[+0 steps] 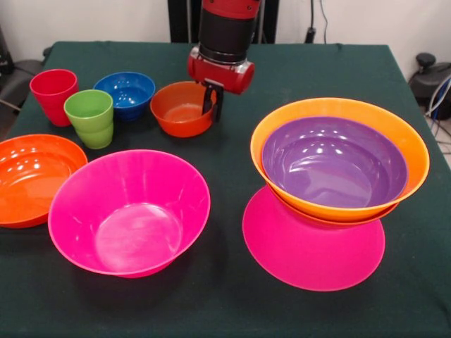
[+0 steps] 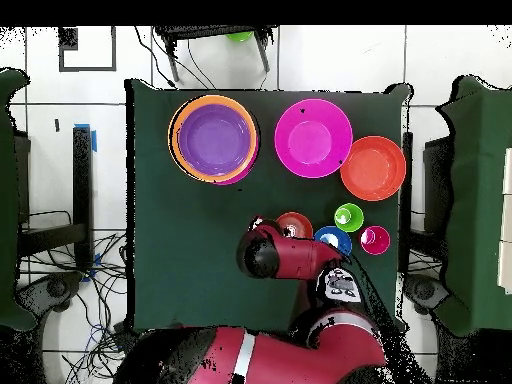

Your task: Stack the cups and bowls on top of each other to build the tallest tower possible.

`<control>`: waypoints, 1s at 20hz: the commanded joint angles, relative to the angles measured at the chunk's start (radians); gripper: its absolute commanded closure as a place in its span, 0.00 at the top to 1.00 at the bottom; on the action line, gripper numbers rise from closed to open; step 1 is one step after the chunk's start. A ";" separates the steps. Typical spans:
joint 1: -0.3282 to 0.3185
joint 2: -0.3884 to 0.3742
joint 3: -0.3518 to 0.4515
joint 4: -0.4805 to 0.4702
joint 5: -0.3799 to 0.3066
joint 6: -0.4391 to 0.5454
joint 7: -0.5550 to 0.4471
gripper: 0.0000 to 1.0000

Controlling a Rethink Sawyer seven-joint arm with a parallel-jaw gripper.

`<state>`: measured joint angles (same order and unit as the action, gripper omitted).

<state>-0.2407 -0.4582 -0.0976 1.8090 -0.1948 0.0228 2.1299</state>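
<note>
Straddling small red-orange bowl (image 1: 181, 109) rim, fingers (image 1: 218, 104).

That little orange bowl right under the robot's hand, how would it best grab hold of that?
Probably by the rim, coming straight down from above. The small red-orange bowl sits upright and open, wider than the hand, so only its thin wall fits between the fingers: one inside, one outside. The side nearest the hand looks best, as the blue bowl crowds the opposite side. The hand already hangs at that rim.

A green-clothed table (image 1: 394, 296) carries bowls (image 1: 129, 211) (and cups (image 1: 89, 117)).
</note>
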 commanded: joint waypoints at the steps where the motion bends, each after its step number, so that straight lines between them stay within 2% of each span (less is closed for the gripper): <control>1: -0.005 -0.076 0.139 0.065 0.022 0.090 0.095 0.00; 7: -0.003 -0.189 0.182 0.122 0.037 0.167 0.080 0.00; 10: 0.014 -0.216 0.183 0.122 0.044 0.193 0.080 0.00; 16: 0.056 -0.287 0.172 0.099 0.059 0.273 0.069 0.00; 20: 0.084 -0.332 0.168 0.046 0.064 0.351 0.046 0.00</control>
<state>-0.1987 -0.7224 -0.0263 1.8860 -0.1705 0.1999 2.1299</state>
